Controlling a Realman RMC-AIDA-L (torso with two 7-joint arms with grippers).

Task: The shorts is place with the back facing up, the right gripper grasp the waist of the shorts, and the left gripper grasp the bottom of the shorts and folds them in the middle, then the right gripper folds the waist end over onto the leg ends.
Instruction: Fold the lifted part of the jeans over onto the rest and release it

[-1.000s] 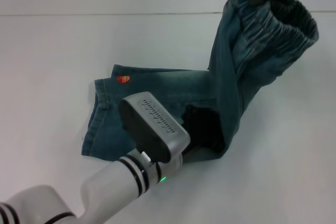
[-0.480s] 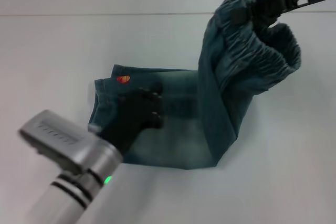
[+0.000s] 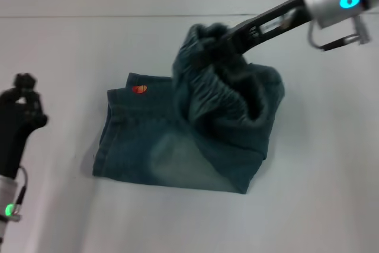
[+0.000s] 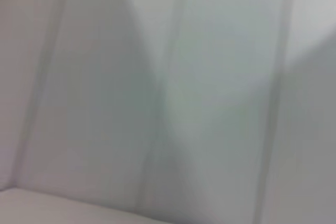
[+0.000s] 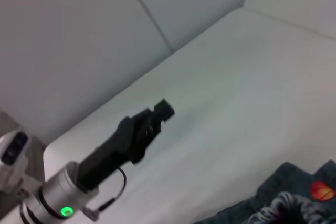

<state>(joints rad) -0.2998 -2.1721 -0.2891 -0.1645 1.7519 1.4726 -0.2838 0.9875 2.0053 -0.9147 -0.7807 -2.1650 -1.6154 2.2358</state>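
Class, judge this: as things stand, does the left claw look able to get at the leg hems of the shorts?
Probably yes. The left claw is off the shorts, and bare table lies between it and the leg hems, which lie flat and uncovered.

We see a plain white flat desk (image 3: 320, 194) spreading across the whole head view. Behind it stands a pale grey panelled wall (image 5: 68, 35), meeting the desk's far edge.

Black two-fingered left gripper (image 3: 25, 81) on a silver wrist with green light; black right gripper (image 3: 222, 35), silver cuff, blue light.
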